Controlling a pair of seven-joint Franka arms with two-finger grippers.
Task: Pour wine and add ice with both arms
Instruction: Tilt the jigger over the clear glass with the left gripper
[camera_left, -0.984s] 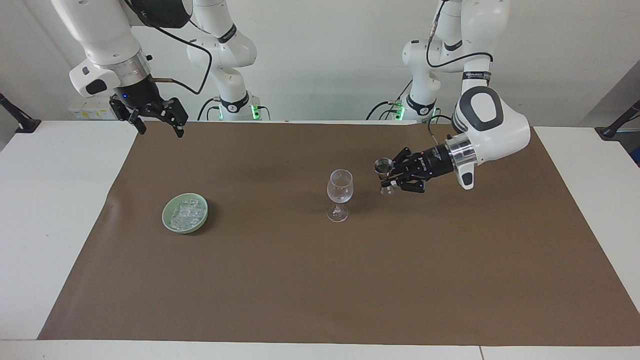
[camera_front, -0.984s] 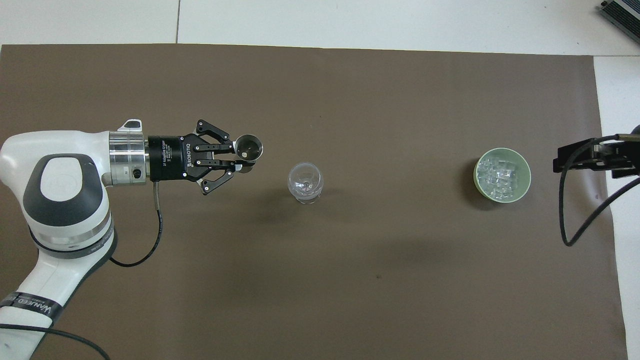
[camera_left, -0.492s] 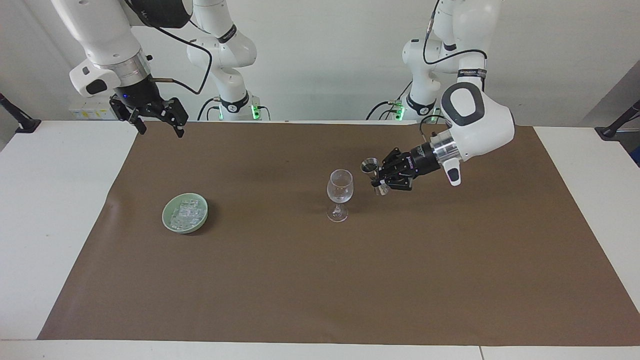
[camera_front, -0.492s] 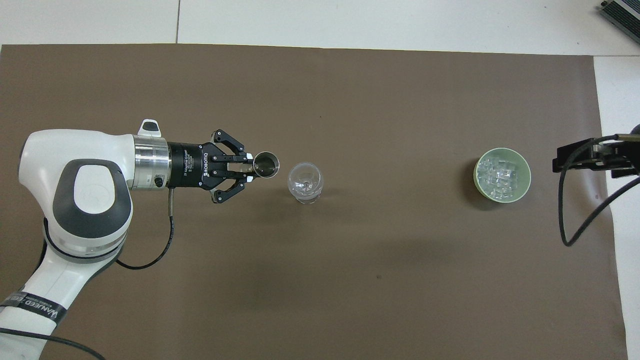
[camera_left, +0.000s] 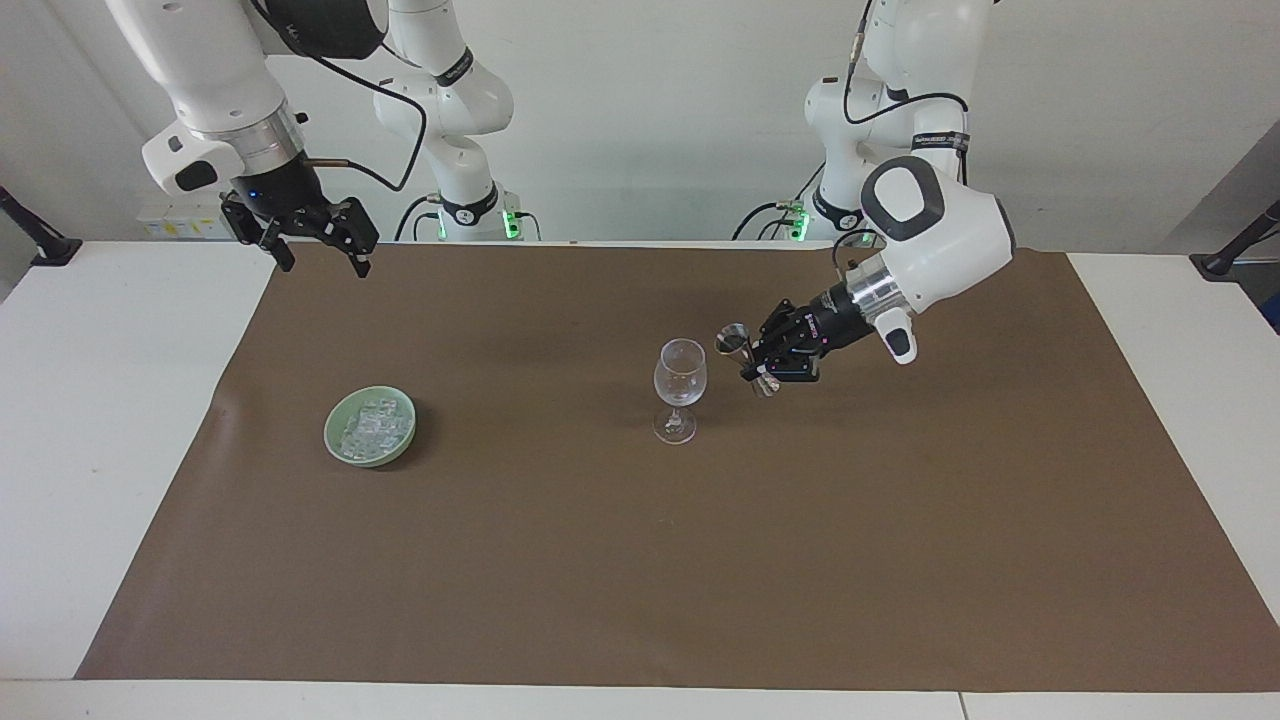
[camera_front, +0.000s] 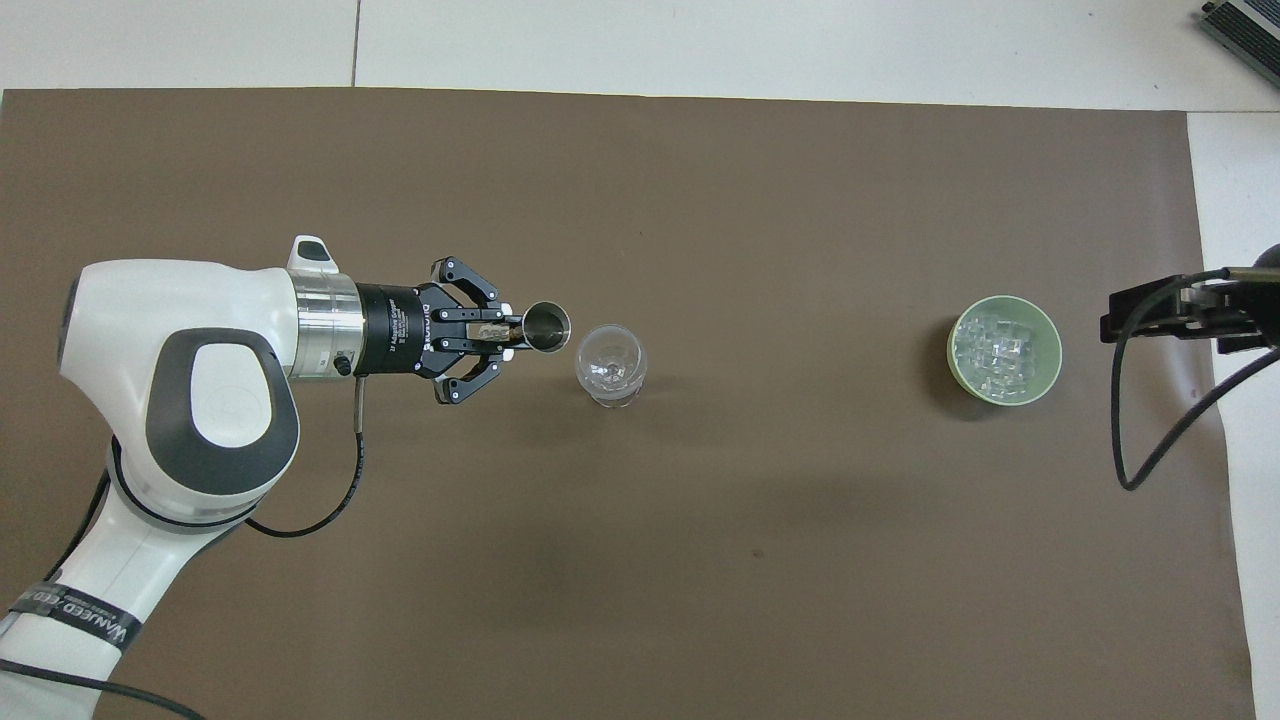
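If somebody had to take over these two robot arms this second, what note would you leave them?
Left gripper: shut on a small measuring cup, held in the air beside the wine glass, tilted toward it.
Right gripper: open, holding nothing, waiting above the table's edge at its own end.
Wine glass: upright mid-table, looks empty.
Ice: all in the green bowl, toward the right arm's end.
Done: cup picked up and brought to the glass.
Left: pour, then move ice into the glass.

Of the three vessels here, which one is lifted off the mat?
The small jigger, held in the air by the left pincer beside the wine glass. The glass and the green ice bowl both stand on the mat.
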